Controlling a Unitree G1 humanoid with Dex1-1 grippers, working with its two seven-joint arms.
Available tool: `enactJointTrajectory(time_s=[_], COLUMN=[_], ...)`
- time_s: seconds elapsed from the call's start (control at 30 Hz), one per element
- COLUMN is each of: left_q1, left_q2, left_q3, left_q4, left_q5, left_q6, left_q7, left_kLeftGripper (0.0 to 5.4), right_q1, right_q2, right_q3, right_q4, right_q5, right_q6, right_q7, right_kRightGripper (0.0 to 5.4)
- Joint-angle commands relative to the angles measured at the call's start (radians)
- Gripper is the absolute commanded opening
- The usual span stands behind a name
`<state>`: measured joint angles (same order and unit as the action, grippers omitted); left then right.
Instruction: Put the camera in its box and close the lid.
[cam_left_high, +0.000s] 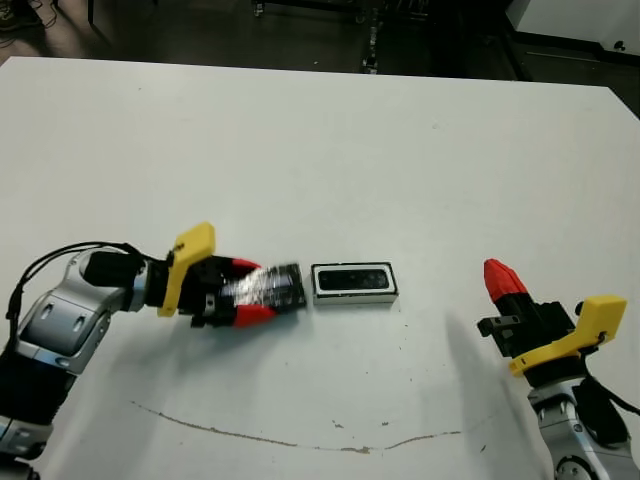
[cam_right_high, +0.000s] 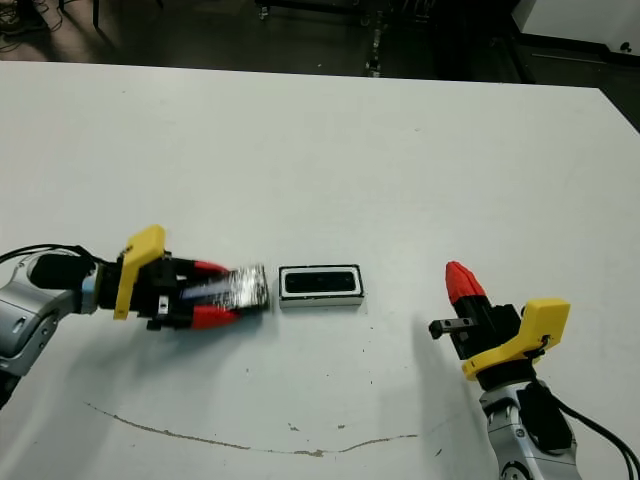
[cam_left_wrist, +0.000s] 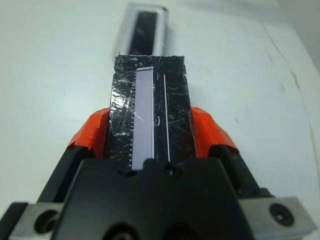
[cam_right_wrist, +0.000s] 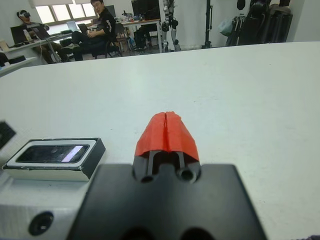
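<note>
Left of centre in the frame, the left tool (cam_left_high: 252, 297) pinches the glossy, stiff, probably slippery lid (cam_left_high: 268, 288) by its long edges beside the box (cam_left_high: 354, 283) holding the camera (cam_left_high: 353, 279); the right tool (cam_left_high: 500, 280) idles closed, empty.

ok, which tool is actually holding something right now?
The left tool: its red fingers clamp the striped black lid beside the box. The right tool is shut on nothing.

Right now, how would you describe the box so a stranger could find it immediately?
On the white table, look near the middle of its front half, just right of the left hand. The box is a small shallow tray with thick white walls, unlike the glossy striped lid in that hand.
</note>
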<state>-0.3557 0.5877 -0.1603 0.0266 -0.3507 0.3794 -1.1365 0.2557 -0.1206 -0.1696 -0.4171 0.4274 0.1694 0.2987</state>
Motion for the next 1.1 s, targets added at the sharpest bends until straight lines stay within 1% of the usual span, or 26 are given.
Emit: enactJointTrajectory(time_s=[0.03,0.17,0.27,0.4,0.6,0.73,0.93,1.0,1.1], left_q1=[-0.034,-0.059,-0.073,-0.102,-0.151,-0.170,-0.179,-0.173,-0.166], left_q2=[-0.008,-0.042,-0.075,-0.115,-0.165,-0.195,-0.233,-0.242,-0.262], left_q3=[0.041,0.072,0.074,0.038,-0.027,-0.065,-0.123,-0.133,-0.138], left_q4=[0.013,0.012,0.012,0.046,0.147,0.197,0.263,0.270,0.289], left_q5=[-0.019,-0.029,-0.028,-0.004,0.033,0.056,0.093,0.105,0.110], left_q6=[0.012,0.023,0.050,0.059,0.044,0.040,0.024,0.017,0.013], left_q7=[0.024,0.093,0.150,0.178,0.148,0.132,0.103,0.108,0.114], left_kLeftGripper=[3.16,3.16,3.16,3.16,3.16,3.16,3.16,3.16,3.16], right_q1=[0.000,-0.004,-0.004,-0.006,-0.005,-0.003,-0.004,-0.003,-0.001], right_q2=[-0.012,-0.008,-0.007,-0.009,-0.008,-0.006,-0.007,-0.007,-0.004], right_q3=[0.000,0.003,0.004,0.005,0.008,0.008,0.008,0.006,0.004], right_q4=[0.010,0.017,0.012,0.014,0.012,0.009,0.019,0.023,0.023], right_q5=[0.007,0.006,0.005,0.003,-0.007,0.002,0.002,0.003,0.012], right_q6=[0.006,-0.004,0.005,0.000,-0.006,0.005,-0.009,-0.015,-0.006], right_q7=[0.006,0.012,0.006,0.009,0.004,0.002,0.012,0.015,0.015], right_kRightGripper=[0.00,0.00,0.00,0.00,0.00,0.00,0.00,0.00,0.00])
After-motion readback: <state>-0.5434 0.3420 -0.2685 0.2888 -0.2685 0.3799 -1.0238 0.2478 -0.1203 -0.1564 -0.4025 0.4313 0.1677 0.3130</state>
